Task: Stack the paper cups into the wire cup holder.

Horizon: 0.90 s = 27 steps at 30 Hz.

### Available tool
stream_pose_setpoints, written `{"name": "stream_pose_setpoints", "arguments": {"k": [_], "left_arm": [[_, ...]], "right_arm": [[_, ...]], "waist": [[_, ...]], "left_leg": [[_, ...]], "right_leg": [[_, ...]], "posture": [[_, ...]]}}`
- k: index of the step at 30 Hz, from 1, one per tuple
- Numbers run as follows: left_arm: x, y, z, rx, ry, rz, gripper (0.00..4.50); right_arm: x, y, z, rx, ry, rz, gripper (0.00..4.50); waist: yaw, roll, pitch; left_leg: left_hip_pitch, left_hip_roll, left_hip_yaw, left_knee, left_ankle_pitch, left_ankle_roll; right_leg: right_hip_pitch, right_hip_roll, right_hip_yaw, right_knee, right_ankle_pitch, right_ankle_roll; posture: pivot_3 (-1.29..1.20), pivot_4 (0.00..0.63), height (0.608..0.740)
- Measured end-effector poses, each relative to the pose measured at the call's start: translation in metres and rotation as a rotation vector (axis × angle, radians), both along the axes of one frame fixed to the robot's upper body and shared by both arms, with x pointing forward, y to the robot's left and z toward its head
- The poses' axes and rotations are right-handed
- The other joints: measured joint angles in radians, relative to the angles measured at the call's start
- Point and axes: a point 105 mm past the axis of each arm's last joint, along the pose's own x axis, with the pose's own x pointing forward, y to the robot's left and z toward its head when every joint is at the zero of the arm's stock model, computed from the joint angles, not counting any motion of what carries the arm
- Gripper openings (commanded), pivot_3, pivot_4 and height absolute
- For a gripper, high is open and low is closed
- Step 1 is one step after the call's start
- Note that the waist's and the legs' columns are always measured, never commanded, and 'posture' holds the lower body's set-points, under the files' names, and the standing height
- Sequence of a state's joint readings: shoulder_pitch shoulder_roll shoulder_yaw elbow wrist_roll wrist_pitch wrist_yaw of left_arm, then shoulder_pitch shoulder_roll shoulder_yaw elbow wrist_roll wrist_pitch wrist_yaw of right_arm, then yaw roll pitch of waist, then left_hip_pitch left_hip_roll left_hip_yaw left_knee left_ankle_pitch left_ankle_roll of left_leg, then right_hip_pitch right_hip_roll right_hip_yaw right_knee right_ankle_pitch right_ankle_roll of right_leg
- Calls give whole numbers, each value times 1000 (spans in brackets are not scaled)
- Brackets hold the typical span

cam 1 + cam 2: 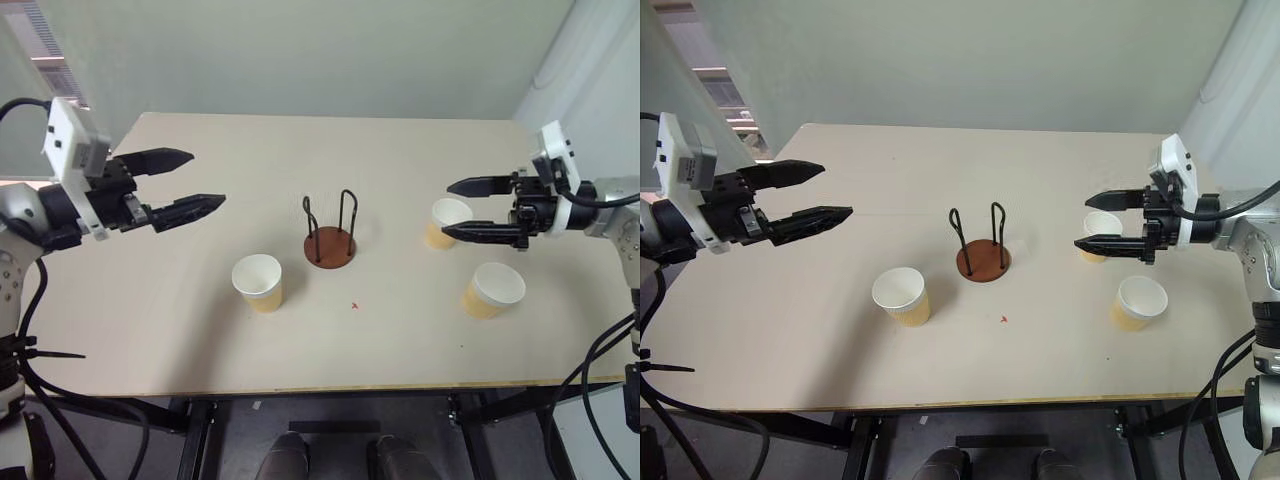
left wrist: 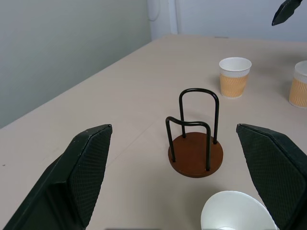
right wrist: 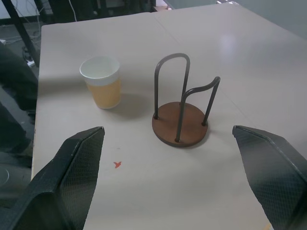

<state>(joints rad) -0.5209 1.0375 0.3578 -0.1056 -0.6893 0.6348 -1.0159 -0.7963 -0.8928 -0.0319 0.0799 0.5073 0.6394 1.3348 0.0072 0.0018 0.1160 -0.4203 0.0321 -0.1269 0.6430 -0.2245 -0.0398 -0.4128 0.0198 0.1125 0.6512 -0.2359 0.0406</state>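
Note:
The wire cup holder (image 1: 330, 245), a reddish-brown disc with two black wire loops, stands empty at the table's middle. One paper cup (image 1: 258, 282) stands upright just left of it and nearer the front. Two more paper cups stand to the right, one (image 1: 455, 212) farther back and one (image 1: 493, 290) nearer the front. My left gripper (image 1: 207, 178) hovers open and empty over the table's left side, pointing toward the holder. Open and empty as well, my right gripper (image 1: 448, 209) hangs above the table on the right, pointing left, with the farther right cup showing between its fingers from above.
The pale table (image 1: 180, 340) has its front edge near me and a wall behind it. A small red mark (image 1: 354, 305) lies in front of the holder. Bare tabletop stretches behind the holder and between the cups.

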Motion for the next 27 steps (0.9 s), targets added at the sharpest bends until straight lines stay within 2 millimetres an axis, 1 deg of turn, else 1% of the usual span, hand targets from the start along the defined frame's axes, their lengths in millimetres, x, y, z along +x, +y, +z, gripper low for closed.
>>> {"name": "stream_pose_setpoints", "arguments": {"k": [2, 7, 11, 15, 17, 20, 22, 24, 27], "left_arm": [[2, -1, -2, 1, 7, -4, 4500], [13, -8, -9, 18, 41, -13, 4500], [13, -13, -18, 50, 96, -42, 4500], [13, -19, -28, 75, 140, -67, 4500], [15, -24, -34, 76, 151, -81, 4500], [17, -32, -46, 78, 181, -101, 4500], [20, -36, -50, 72, 189, -104, 4500], [25, -41, -54, 62, 192, -104, 4500], [31, -50, -58, 62, 200, -120, 4500]], "right_arm": [[0, -1, 0, -2, -1, -2, 4454], [4, -5, 0, -23, -6, -49, 4454], [8, -8, -4, -41, 16, -106, 4454], [8, -10, -3, -52, 29, -139, 4454], [2, -8, -2, -65, 41, -134, 4454], [-14, 3, 1, -83, 67, -74, 4454], [-23, 10, 5, -95, 70, -32, 4454], [-27, 15, 9, -97, 58, -12, 4454], [-28, 16, 11, -100, 55, -12, 4454]], "waist": [[0, 0, 0], [1, 0, 0], [0, 0, 0], [0, 0, 0], [3, 0, 0], [3, 0, 0], [3, 0, 0], [3, 0, 0], [5, 0, 0]], "left_leg": [[0, 0, 0, 0, 0, 0], [0, 0, 0, 1, 0, 0], [0, 0, 0, 0, 0, 0], [0, 0, 0, -1, 0, 0], [0, 0, 0, -2, 0, 0], [-1, 0, 0, -2, 1, -1], [-1, 0, 0, -1, 1, -1], [-1, 0, 0, 0, 1, -1], [-1, 0, -1, 2, 1, -1]], "right_leg": [[0, 0, 0, 0, 0, 0], [0, 0, 0, 0, 0, 0], [0, 0, 0, 0, 0, 1], [-1, 0, 0, 0, 0, 1], [-1, 0, 0, -1, 0, 1], [-1, 0, 0, -1, 0, 1], [-1, 1, 0, -1, 0, 2], [0, 1, 1, -1, 0, 2], [0, 1, 0, -1, 0, 3]], "posture": [[0, 150, 740], [0, 150, 740], [0, 150, 740], [0, 150, 740], [0, 150, 740], [0, 150, 740], [0, 150, 740], [0, 150, 740], [0, 150, 740]]}}
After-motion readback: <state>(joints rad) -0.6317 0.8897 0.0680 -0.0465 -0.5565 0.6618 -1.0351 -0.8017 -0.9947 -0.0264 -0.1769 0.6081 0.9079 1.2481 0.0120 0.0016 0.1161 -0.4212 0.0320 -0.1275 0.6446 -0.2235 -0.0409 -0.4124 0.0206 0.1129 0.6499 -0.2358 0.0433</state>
